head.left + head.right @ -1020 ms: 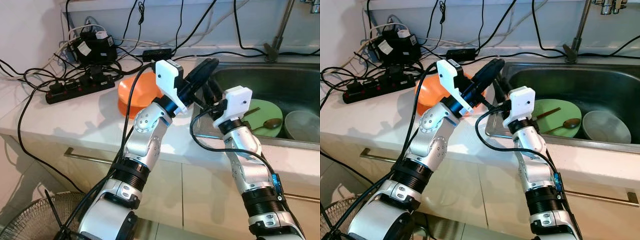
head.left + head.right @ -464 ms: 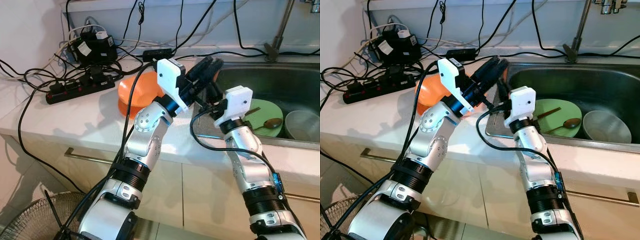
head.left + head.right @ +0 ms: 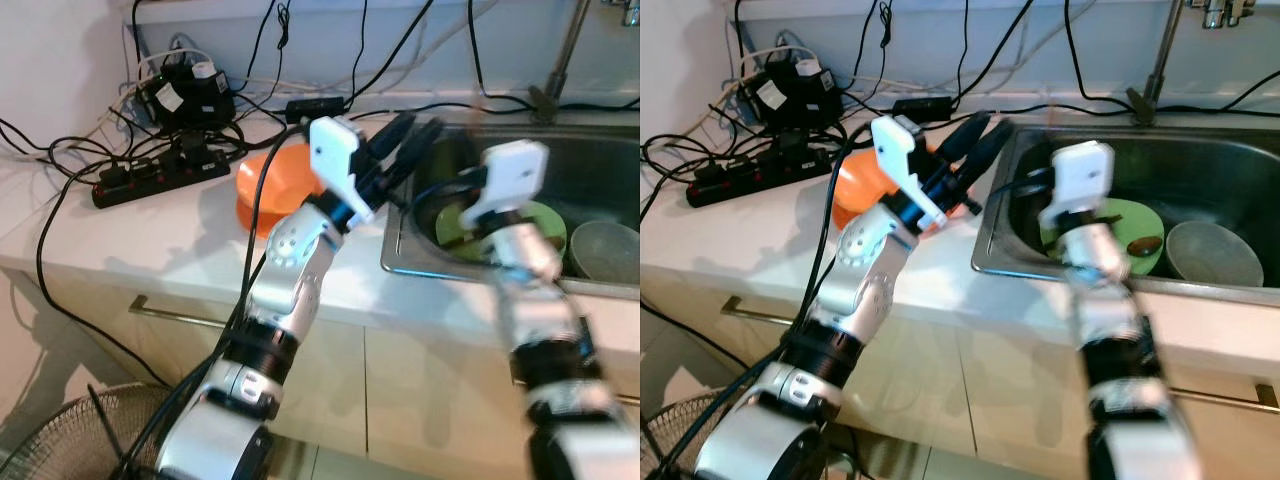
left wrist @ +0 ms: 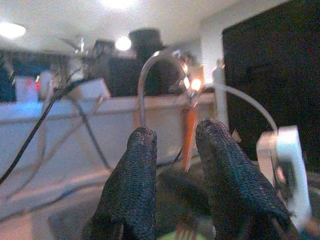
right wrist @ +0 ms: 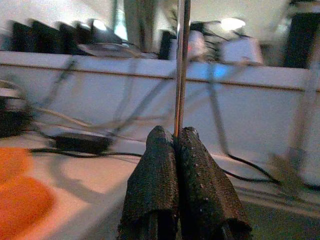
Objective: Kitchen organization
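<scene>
My left gripper (image 3: 405, 135) is open over the left rim of the steel sink (image 3: 420, 272), its fingers (image 4: 135, 180) apart with nothing between them. My right gripper (image 5: 176, 132) is shut on a thin metal utensil handle (image 5: 182, 65) that stands straight up from its tips. The right arm's white wrist block (image 3: 515, 170) is blurred above the sink. A green plate (image 3: 1140, 222) with a spoon (image 3: 1143, 243) on it lies in the basin beside a pale bowl (image 3: 1213, 253). An orange bowl (image 3: 268, 185) lies on the counter behind the left arm.
A black power strip (image 3: 150, 175), adapters and many cables crowd the counter's back left. The tap (image 3: 560, 60) rises behind the sink. A floor fan (image 3: 60, 440) stands low on the left, before the cabinet fronts.
My left gripper's fingers have spread apart. My right arm has swung quickly to the right and farther over the sink, away from the left gripper, and is now blurred.
</scene>
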Available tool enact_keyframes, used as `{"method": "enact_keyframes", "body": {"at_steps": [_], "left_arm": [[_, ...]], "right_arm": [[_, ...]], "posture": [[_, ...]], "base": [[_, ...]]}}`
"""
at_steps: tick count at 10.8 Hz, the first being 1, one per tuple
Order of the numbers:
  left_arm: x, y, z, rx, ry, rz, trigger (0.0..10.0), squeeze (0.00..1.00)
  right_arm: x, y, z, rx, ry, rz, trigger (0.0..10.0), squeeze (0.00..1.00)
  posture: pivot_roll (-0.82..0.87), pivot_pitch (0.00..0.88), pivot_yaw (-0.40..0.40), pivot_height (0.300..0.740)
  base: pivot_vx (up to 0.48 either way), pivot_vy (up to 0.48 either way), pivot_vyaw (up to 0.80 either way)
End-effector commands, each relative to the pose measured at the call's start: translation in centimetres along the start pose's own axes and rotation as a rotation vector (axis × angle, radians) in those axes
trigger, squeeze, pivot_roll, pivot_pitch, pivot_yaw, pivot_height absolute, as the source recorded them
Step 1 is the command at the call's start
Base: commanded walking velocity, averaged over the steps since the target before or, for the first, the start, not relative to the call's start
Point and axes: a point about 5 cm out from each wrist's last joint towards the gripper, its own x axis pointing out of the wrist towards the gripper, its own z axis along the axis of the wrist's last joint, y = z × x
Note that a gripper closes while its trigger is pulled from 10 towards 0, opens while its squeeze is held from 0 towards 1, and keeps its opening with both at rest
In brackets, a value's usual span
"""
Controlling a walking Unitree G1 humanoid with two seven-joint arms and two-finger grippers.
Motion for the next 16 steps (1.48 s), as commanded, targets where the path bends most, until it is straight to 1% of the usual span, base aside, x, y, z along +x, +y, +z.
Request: {"method": "enact_keyframes", "body": {"at_steps": [1, 2, 3, 4, 5, 7, 9, 10, 11, 14, 15, 16], "left_arm": [[-1.1, 0.5, -1.4, 0.002, 0.082, 0.032, 10.0, 0.00], [-2.7, 1.1, -3.4, 0.035, 0.232, 0.050, 10.0, 0.00], [-3.8, 0.9, -4.9, 0.069, 0.343, 0.015, 10.0, 0.00], [-4.9, 0.2, -6.2, 0.063, 0.406, -0.018, 10.0, 0.00], [-5.4, -0.3, -6.9, 0.056, 0.437, -0.027, 10.0, 0.00], [-5.8, -0.9, -7.8, 0.045, 0.482, -0.042, 10.0, 0.00], [-6.3, -1.2, -8.4, 0.043, 0.535, -0.064, 10.0, 0.00], [-6.4, -1.2, -8.5, 0.046, 0.544, -0.068, 10.0, 0.00], [-6.5, -1.2, -8.5, 0.046, 0.549, -0.072, 10.0, 0.00], [-6.6, -1.2, -8.5, 0.050, 0.555, -0.067, 10.0, 0.00], [-6.6, -1.1, -8.4, 0.056, 0.550, -0.062, 10.0, 0.00], [-6.3, -0.8, -8.1, 0.068, 0.522, -0.038, 10.0, 0.00]], "right_arm": [[0.7, -0.7, 0.1, -0.014, 0.016, -0.044, 10.0, 0.00], [1.0, -2.3, -1.1, -0.028, 0.112, -0.128, 10.0, 0.00], [1.0, -2.8, -1.9, -0.021, 0.166, -0.157, 10.0, 0.00], [1.0, -3.0, -2.4, -0.022, 0.199, -0.164, 10.0, 0.00], [1.1, -3.0, -2.8, -0.030, 0.222, -0.159, 10.0, 0.00], [1.1, -2.9, -3.5, -0.015, 0.279, -0.164, 10.0, 0.00], [0.8, -2.5, -4.5, -0.008, 0.341, -0.138, 10.0, 0.00], [0.8, -2.3, -4.7, -0.002, 0.357, -0.134, 10.0, 1.00], [0.7, -2.1, -4.9, 0.001, 0.377, -0.132, 10.0, 1.00], [0.7, -1.8, -5.1, -0.005, 0.378, -0.113, 10.0, 1.00], [0.8, -1.6, -4.9, -0.012, 0.362, -0.109, 10.0, 0.23], [1.2, -1.3, -4.2, 0.004, 0.313, -0.102, 10.0, 0.00]], "posture": [[-0.01, 0.000, 0.150, 0.740], [0.01, 0.000, 0.140, 0.740], [0.01, 0.000, 0.134, 0.740], [0.03, 0.000, 0.121, 0.740], [0.03, 0.000, 0.118, 0.740], [0.04, 0.000, 0.104, 0.740], [0.05, 0.000, 0.092, 0.740], [0.05, 0.000, 0.091, 0.740], [0.05, 0.000, 0.091, 0.740], [0.06, 0.000, 0.086, 0.740], [0.06, 0.000, 0.087, 0.740], [0.05, 0.000, 0.092, 0.740]], "base": [[0.000, 0.000, 0.00], [0.000, 0.000, 0.00], [0.000, 0.000, 0.00], [0.000, 0.000, 0.00], [0.000, 0.000, 0.00], [0.000, 0.000, 0.00], [0.000, 0.000, 0.00], [0.000, 0.000, 0.00], [0.000, 0.000, 0.00], [0.000, 0.000, 0.00], [0.000, 0.000, 0.00], [0.000, 0.000, 0.00]]}}
